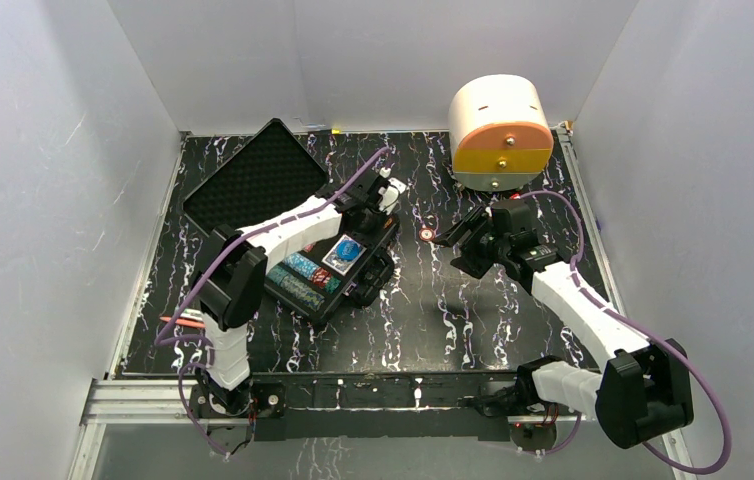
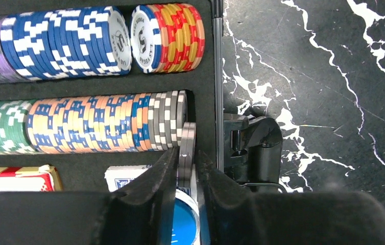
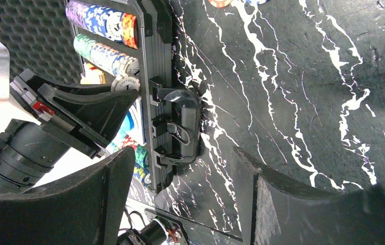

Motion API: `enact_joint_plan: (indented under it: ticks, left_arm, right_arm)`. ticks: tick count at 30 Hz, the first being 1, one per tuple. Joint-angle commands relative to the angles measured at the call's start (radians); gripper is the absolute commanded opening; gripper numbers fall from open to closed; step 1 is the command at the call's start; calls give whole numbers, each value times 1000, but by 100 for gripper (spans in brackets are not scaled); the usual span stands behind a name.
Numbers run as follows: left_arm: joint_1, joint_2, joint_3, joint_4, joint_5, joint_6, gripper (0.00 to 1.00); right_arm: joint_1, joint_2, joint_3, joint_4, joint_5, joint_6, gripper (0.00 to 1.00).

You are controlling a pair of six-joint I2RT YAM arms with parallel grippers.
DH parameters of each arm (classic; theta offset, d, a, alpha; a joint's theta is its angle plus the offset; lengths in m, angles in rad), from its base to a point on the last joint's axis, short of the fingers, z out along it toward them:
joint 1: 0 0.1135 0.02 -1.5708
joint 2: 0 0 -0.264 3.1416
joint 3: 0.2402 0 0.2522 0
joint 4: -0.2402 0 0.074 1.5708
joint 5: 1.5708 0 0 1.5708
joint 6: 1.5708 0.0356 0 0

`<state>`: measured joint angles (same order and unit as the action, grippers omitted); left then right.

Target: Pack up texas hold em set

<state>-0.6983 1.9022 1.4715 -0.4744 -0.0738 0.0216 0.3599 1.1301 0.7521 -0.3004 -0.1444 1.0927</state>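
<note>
"Top external view first: where does the set sit?"

"The black case lies askew on the table, a little toward 9 o'clock of the middle. Its foam-lined lid is open and lies back toward 10 o'clock. My left arm reaches over the case, and my right arm comes in from 5 o'clock."

"And your left jaws?"

"Closed on two grey chips that stand on edge. In the left wrist view my fingers flank them, and I can see no gap on either side. They are at the 3 o'clock end of the middle row, against other grey chips. Orange-and-blue and green ones run off toward 9 o'clock."

"What else is in the case?"

"At 12 o'clock of that row is an upper row of purple, blue and red-and-yellow chips. At 6 o'clock are a red card deck, a blue card deck and a blue disc, partly hidden by my fingers. The black handle sits outside the wall at 3 o'clock."

"The right jaws?"

"Wide open with nothing between them, over the table at 3 o'clock of the case. A small round disc lies on the table just beside their tips, at 9 o'clock. The white-and-orange drawer box stands at the table's 1 o'clock corner, well apart from the case."
</note>
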Motion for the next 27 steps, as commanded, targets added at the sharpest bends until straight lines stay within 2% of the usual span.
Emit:
enact_joint_plan:
  ticks: [1,4,11,17,18,23,27]
  left_arm:
    - [22,5,45,-26,-43,0,24]
    - [22,2,53,-26,-43,-3,31]
    - [22,-15,66,-26,-33,-17,34]
    - [28,-70,67,-21,14,-45,43]
    - [34,-82,61,-12,31,-53,42]
    - [60,-99,29,61,127,-106,13]
    - [62,-47,34,77,134,-127,3]
  right_arm:
    - [-6,-4,0,17,-14,-16,76]
    - [-7,-6,-5,17,-14,-16,76]
    - [-7,-6,-5,17,-21,-17,76]
    - [-7,10,19,0,10,-55,76]
    - [-7,16,29,-5,14,-66,76]
    - [-7,51,50,-8,24,-98,75]
    - [-9,93,62,0,22,-112,71]
